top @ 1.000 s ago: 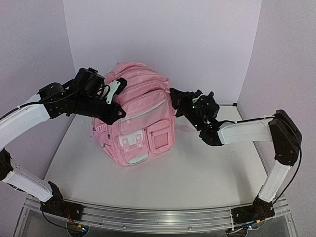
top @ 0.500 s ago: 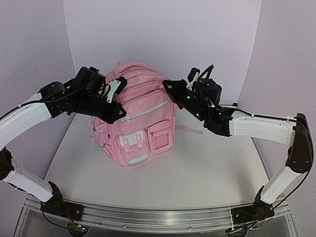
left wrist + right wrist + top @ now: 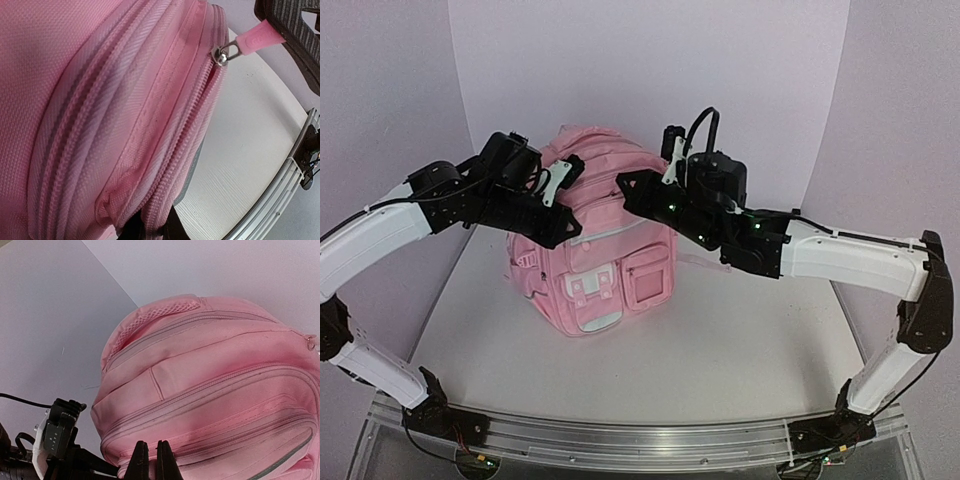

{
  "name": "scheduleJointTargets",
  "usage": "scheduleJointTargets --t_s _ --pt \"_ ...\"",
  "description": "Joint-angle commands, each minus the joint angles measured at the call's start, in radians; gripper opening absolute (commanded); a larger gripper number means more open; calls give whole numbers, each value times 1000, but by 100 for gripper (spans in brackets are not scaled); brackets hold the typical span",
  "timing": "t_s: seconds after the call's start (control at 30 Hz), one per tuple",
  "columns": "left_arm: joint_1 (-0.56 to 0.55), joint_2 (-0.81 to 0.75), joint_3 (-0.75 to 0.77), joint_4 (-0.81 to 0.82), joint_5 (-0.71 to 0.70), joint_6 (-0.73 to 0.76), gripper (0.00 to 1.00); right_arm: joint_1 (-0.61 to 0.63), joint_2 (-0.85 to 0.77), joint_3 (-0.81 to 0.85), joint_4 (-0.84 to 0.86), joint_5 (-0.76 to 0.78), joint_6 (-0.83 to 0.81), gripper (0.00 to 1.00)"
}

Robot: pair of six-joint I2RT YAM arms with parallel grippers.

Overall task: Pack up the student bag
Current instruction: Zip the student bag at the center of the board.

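Here, on the white table, the pink backpack stands upright near the back wall. Its long axis is vertical and its pocketed front faces the arm bases. The left gripper is pinched on a fold of fabric beside a zip on the left edge of a front pocket. The right gripper, fingers together, sits at the upper front. Marks on the pink zip pull are too blurred to read.

We can read no text, brand, number or sign on the large light-pink fabric backpack.
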Motion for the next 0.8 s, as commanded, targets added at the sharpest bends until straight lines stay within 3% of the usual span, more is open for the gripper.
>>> scheduleJointTargets --t_s 0.0,0.1,0.17,0.23,0.4,0.57,0.77 --pt "10 16 51 34 12 -1 16 38 -37 58 88 38 -23 0" --pt "10 -38 47 14 29 -2 49 38 -55 43 65 104 -26 0" --pt "10 -79 46 -11 63 -1 59 37 -64 36 52 132 -26 0" --pt "12 -114 58 -51 61 -5 62 36 -67 34 46 140 -27 0" --pt "14 -180 73 -136 -12 -9 64 36 -60 39 43 128 -12 0" --pt "25 -189 89 -177 -121 12 49 36 -60 42 43 119 -4 0" --pt "42 -137 108 -183 -233 39 48 37 -71 40 43 118 -6 0"
